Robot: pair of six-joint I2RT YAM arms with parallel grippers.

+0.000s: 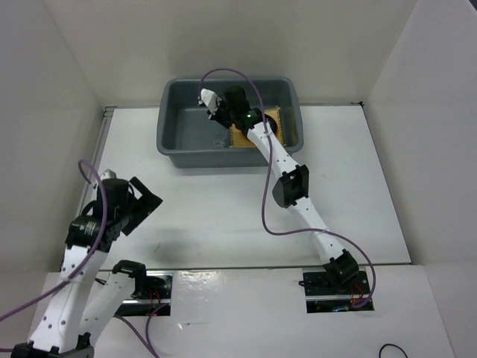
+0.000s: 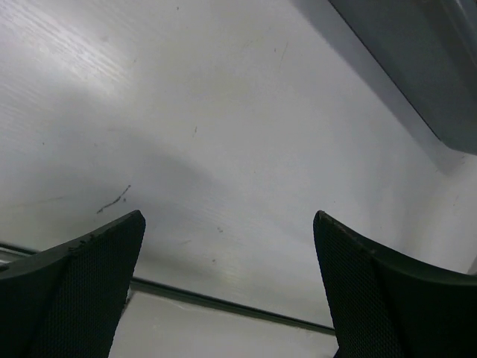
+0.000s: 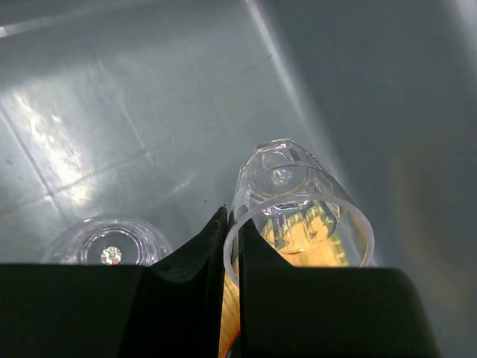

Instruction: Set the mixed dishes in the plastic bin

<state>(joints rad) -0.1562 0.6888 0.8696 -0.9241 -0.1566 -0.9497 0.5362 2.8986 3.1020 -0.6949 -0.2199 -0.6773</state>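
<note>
A white counter (image 1: 223,216) fills the scene, boxed in by plain white walls (image 1: 52,89) that close on its left, far and right sides. A dark seam runs along the counter's left edge and another across its near edge, just ahead of the arm bases. The grey plastic bin (image 1: 173,127) sits toward the far side, its far rim near the back wall. Bare counter lies on both sides of it, and a broad bare stretch lies between it and the bases. The right arm (image 1: 287,183) stretches from the near right diagonally across that stretch and over the bin's near rim, its wrist down inside. The left arm (image 1: 82,246) is folded at the near left, well apart from the bin. The left gripper (image 2: 229,218) hangs over scuffed bare counter with its jaws spread wide and nothing between them. A tan woven mat (image 1: 242,139) lies on the bin floor, partly hidden by the right arm. Inside the bin, the right gripper (image 3: 232,224) is pinched narrow on the rim of a clear cup (image 3: 298,198), one finger inside and one outside, and the cup is tipped with its base pointing away. Orange and tan show through its wall. A second clear cup (image 3: 112,250) rests on the bin floor just to the near side of the gripper.
</note>
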